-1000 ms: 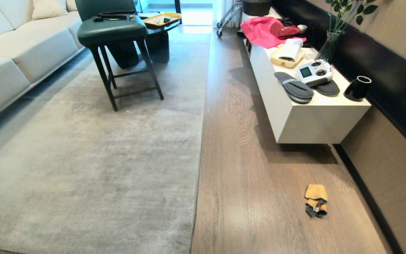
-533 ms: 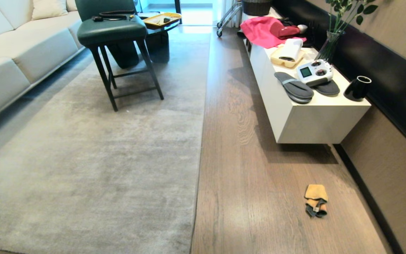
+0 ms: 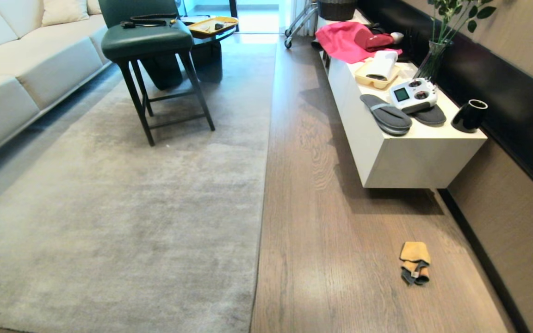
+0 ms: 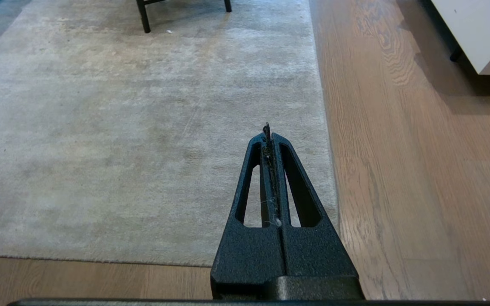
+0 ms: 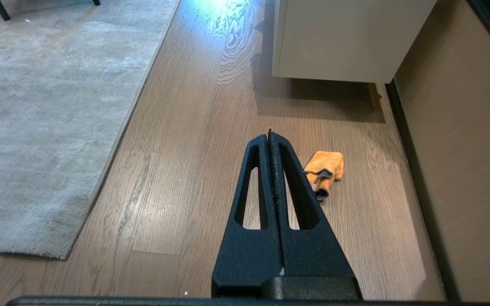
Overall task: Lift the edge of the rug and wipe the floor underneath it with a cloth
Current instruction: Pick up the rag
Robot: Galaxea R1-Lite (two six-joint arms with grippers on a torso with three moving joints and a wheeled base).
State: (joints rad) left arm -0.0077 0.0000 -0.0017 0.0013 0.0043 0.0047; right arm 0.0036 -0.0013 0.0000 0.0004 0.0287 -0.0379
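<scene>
Cream upholstery marks the sofa (image 3: 12, 69) at the far left of the head view, and beside it a dark green stool (image 3: 148, 41) stands on black legs on the pale grey rug (image 3: 123, 222). The rug lies flat, and the rug edge (image 3: 263, 194) runs straight toward the robot, meeting the floor (image 3: 322, 259) of brown wood-grain planks. Right of that strip of planks a white cabinet (image 3: 410, 157) carries pink fabric (image 3: 340, 41), a pair of grey slippers (image 3: 387, 115), a white remote controller (image 3: 412, 95) and a black cup (image 3: 469, 116). The cloth (image 3: 414, 262), orange-yellow and crumpled, lies on the floor near the wall, well apart from the rug edge. Neither arm shows in the head view. The left gripper (image 4: 267, 129) hangs above the rug's near corner with its fingers pressed together on nothing. The right gripper (image 5: 269, 135) hangs above bare planks just beside the cloth, its fingers likewise together and empty.
</scene>
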